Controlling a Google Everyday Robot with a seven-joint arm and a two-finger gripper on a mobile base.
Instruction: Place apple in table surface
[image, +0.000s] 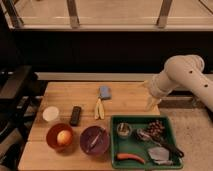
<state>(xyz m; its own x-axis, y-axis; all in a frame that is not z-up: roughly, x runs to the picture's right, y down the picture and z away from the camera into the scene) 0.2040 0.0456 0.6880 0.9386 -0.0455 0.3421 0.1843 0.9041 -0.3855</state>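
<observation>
The apple (63, 137), small, round and yellow-orange, lies inside an orange-red bowl (54, 143) at the front left of the light-brown wooden table surface (70, 95). My gripper (149, 102) hangs from the pale arm that comes in from the right. It points down over the table's right edge, just behind the green tray, and is far from the apple with nothing seen in it.
A white cup (50, 114), a black remote (75, 115), a pale banana (99, 109) and a blue sponge (105, 92) lie mid-table. A purple bowl (94, 139) stands by the orange-red one. The green tray (170, 131) holds a carrot (131, 157), grapes (156, 127) and utensils.
</observation>
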